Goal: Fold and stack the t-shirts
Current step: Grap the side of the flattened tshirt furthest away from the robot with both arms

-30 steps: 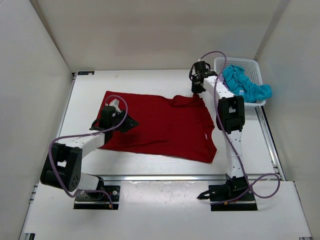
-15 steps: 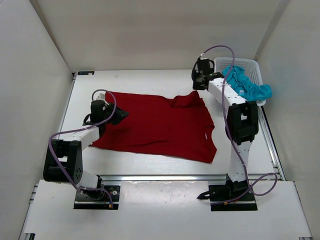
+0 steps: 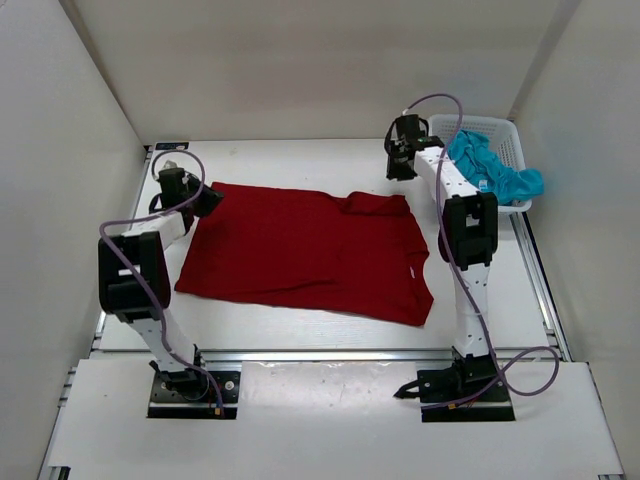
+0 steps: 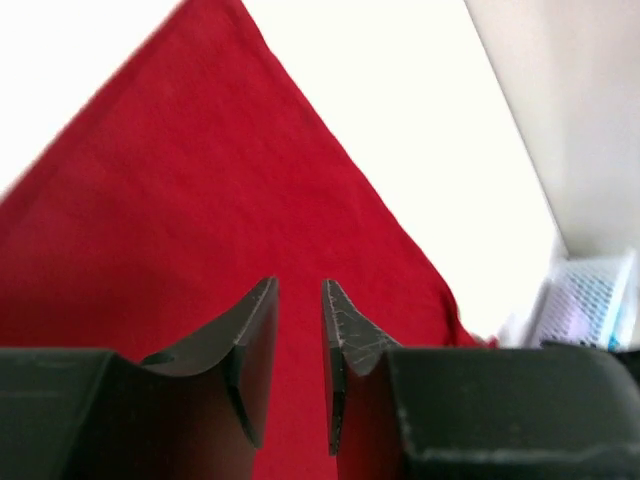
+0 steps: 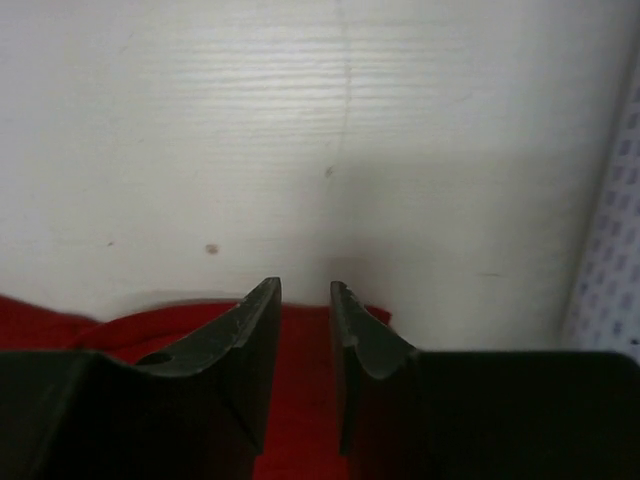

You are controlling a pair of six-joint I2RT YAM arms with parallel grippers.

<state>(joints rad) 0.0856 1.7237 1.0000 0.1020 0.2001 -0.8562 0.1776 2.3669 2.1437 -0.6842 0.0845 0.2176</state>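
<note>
Your left fingers (image 4: pixel 252 335) stand a narrow gap apart with nothing pinched between them, just above the far left corner of the red shirt (image 3: pixel 310 250). Your right fingers (image 5: pixel 255 330), just as narrow and empty, hover at the shirt's far right sleeve edge, with bare counter (image 3: pixel 300 160) beyond. The red shirt lies spread flat, with open counter on every side. Right of its far right corner, a white basket (image 3: pixel 505 135) holds the teal shirt (image 3: pixel 490 170), which spills over the rim. The left arm (image 3: pixel 135 270) reaches along the shirt's left edge. The right arm (image 3: pixel 465 230) stretches along its right edge.
</note>
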